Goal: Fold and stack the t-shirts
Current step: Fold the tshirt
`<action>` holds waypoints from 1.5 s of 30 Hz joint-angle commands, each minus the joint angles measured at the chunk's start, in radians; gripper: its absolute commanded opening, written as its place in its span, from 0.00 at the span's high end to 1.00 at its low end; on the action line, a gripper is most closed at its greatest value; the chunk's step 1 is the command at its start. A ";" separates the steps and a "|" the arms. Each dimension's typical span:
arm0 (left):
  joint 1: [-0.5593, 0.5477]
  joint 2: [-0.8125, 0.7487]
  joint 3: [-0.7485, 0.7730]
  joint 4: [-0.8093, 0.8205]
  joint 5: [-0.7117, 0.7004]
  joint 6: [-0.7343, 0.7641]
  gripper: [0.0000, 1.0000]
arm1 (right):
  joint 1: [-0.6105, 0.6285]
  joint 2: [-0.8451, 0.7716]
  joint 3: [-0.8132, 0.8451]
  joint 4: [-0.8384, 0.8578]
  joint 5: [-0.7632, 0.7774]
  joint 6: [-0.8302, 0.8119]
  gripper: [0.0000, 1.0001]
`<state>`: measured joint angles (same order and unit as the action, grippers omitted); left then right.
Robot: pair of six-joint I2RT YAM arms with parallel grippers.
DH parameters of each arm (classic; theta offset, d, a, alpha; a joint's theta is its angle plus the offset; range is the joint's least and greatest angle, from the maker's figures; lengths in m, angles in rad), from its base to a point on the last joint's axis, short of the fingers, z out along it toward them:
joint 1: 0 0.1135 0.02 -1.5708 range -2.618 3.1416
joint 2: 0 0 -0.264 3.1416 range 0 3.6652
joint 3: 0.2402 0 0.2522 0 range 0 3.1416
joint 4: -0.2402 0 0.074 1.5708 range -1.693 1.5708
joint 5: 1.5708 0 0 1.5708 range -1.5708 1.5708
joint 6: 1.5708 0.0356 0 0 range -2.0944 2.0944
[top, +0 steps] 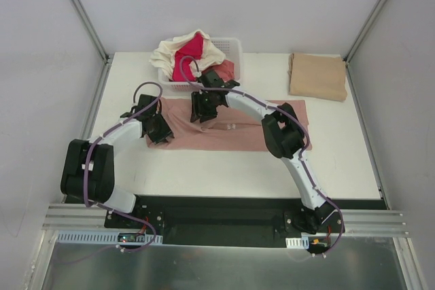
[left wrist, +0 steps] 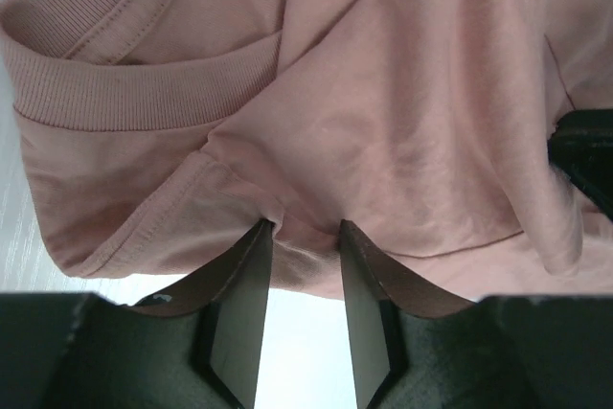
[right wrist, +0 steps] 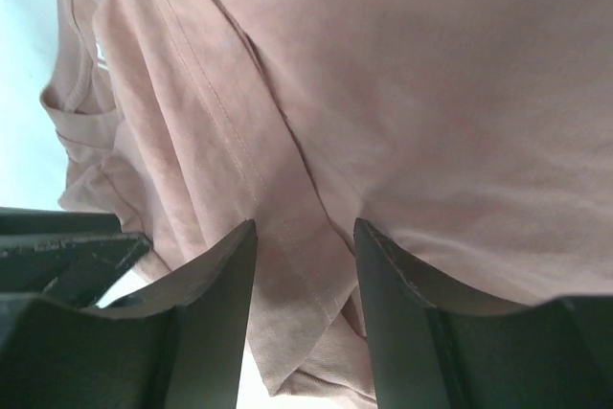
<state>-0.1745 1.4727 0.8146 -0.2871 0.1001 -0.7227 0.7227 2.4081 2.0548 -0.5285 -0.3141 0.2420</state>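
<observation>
Left jaws closing on a pink t-shirt (top: pixel 228 138) fold, right jaws part open around another | tips buried in cloth

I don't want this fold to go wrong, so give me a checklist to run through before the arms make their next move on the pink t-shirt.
1. The pink t-shirt lies spread on the table: ok, though it is bunched near the collar.
2. The left pincer has cloth between its fingertips: ok. Firm grip: cannot tell.
3. The right pincer is closed on a fold of the same shirt: no, it is part open.
4. No other garment is caught in either pincer: ok.
5. The folded tan t-shirt lies apart, at the far right: ok.
</observation>
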 commanded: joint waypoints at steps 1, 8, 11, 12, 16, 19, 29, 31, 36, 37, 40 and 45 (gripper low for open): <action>0.012 0.027 0.032 0.020 0.004 -0.004 0.67 | 0.033 -0.004 0.005 -0.059 0.017 -0.049 0.52; 0.020 0.021 0.000 0.019 0.001 -0.004 0.71 | 0.072 -0.090 -0.028 -0.068 0.122 -0.136 0.52; 0.021 0.009 -0.014 0.019 -0.005 -0.004 0.72 | 0.092 -0.132 -0.051 -0.057 0.155 -0.176 0.50; 0.023 0.008 -0.017 0.019 -0.007 -0.003 0.72 | 0.096 -0.141 -0.053 -0.057 0.158 -0.185 0.50; 0.027 0.012 -0.026 0.019 -0.008 0.000 0.73 | 0.138 -0.144 -0.056 -0.059 0.182 -0.227 0.48; 0.030 0.018 -0.029 0.019 -0.007 0.000 0.74 | 0.146 -0.141 -0.051 -0.065 0.201 -0.230 0.47; 0.033 0.012 -0.045 0.019 -0.007 0.006 0.77 | 0.144 -0.155 -0.047 -0.079 0.282 -0.213 0.55; 0.035 0.011 -0.045 0.019 -0.008 0.006 0.78 | 0.141 -0.159 -0.045 -0.079 0.283 -0.211 0.55; 0.035 0.015 -0.045 0.017 -0.004 0.006 0.81 | 0.138 -0.170 -0.038 -0.079 0.299 -0.222 0.54; 0.036 0.015 -0.045 0.020 -0.005 0.006 0.81 | 0.136 -0.172 -0.036 -0.079 0.302 -0.224 0.55; 0.036 0.017 -0.045 0.019 -0.005 0.008 0.82 | 0.133 -0.175 -0.038 -0.082 0.302 -0.225 0.60; 0.036 0.021 -0.045 0.019 -0.005 0.009 0.83 | 0.132 -0.178 -0.038 -0.085 0.285 -0.228 0.80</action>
<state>-0.1486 1.5017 0.7765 -0.2661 0.1001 -0.7219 0.8589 2.3116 1.9987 -0.5964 -0.0322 0.0254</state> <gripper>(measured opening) 0.178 0.268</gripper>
